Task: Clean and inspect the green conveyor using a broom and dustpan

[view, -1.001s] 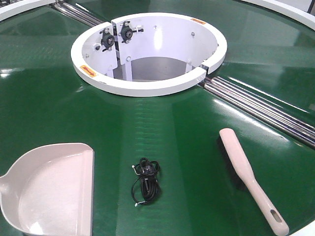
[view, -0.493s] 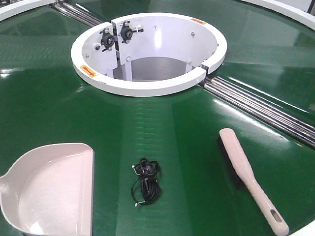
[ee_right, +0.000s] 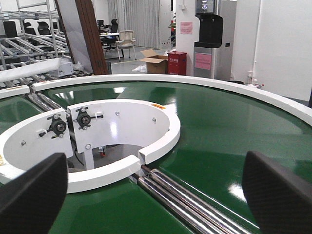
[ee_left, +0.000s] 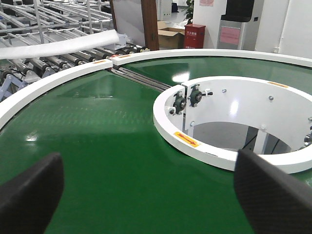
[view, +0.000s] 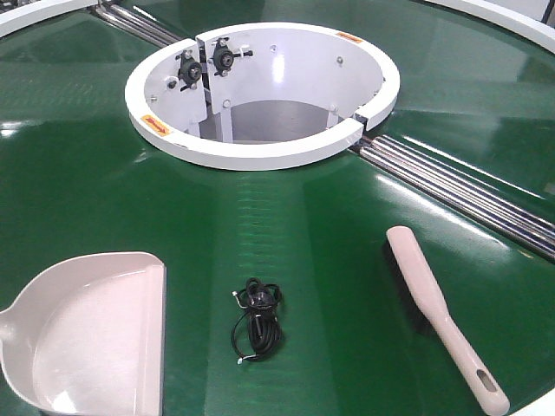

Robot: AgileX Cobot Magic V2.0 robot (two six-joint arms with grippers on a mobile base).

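Observation:
The green conveyor (view: 329, 217) fills the front view, a glossy curved belt around a white ring hub (view: 260, 91). On it at the lower left lies the pale dustpan (view: 87, 334), mouth to the right. At the lower right lies the broom (view: 442, 316), handle toward the near edge. Between them sits a small coil of black cable (view: 256, 321). Neither gripper shows in the front view. My left gripper (ee_left: 146, 195) is open above bare belt (ee_left: 97, 146). My right gripper (ee_right: 156, 195) is open over the silver rollers (ee_right: 195, 204). Both hold nothing.
Silver rollers (view: 460, 191) cross the belt at the right and far left (view: 139, 26). The hub (ee_left: 229, 122) is open in the middle, with bearing blocks inside. A white outer rim (ee_left: 44, 87) bounds the belt. Racks, a red box and a cabinet stand beyond.

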